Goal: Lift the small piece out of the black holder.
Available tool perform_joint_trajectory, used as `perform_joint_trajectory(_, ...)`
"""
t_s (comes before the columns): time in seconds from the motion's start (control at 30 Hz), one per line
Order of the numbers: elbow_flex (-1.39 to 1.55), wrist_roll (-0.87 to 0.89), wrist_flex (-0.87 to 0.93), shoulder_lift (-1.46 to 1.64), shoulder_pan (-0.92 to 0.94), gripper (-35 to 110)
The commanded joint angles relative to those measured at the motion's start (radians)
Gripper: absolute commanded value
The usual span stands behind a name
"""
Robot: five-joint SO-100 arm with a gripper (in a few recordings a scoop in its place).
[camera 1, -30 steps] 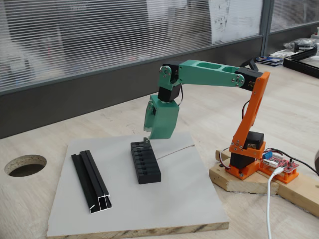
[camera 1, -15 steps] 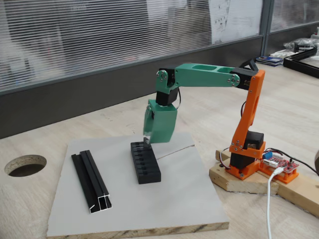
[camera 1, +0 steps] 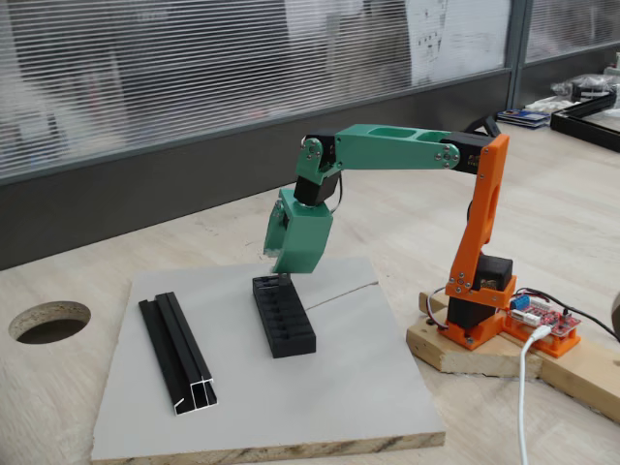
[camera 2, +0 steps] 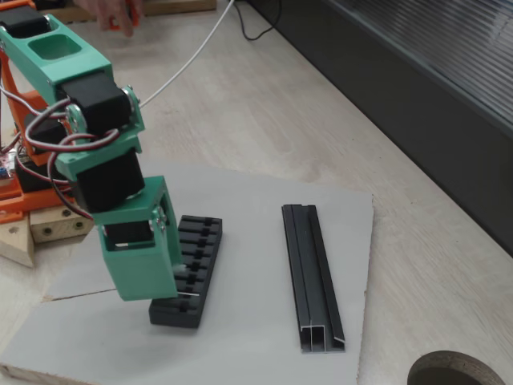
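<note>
The black holder [camera 1: 288, 325] lies on a grey board [camera 1: 329, 387], its row of slots running away from the camera; it also shows in the other fixed view as the black holder [camera 2: 200, 239]. My green gripper [camera 1: 281, 277] points down at a slant with its thin tips at the holder's far end slot. Seen from the other side, the gripper [camera 2: 178, 295] has its green body covering that end of the holder. The fingers are about half open. The small piece is hidden at the fingertips.
Black channel rails [camera 1: 179, 354] with silvery cut ends lie left of the holder; they show as rails [camera 2: 311, 273] in the other fixed view. A round hole [camera 1: 48, 321] is cut in the wooden table. The orange arm base [camera 1: 475, 300] stands at the right on a wooden block.
The gripper has swung left and tilted, its tips staying at the holder's far end. The holder's near end has shifted slightly to the right.
</note>
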Motion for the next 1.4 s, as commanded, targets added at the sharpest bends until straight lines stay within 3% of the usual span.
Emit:
perform_joint_trajectory(0.0,-0.006,-0.005,0.002,0.02,0.006,34)
perform_joint_trajectory(0.23,-0.006,-0.006,0.095,0.011,0.012,34)
perform_joint_trajectory(1.37,-0.028,-0.008,0.092,-0.064,0.015,34)
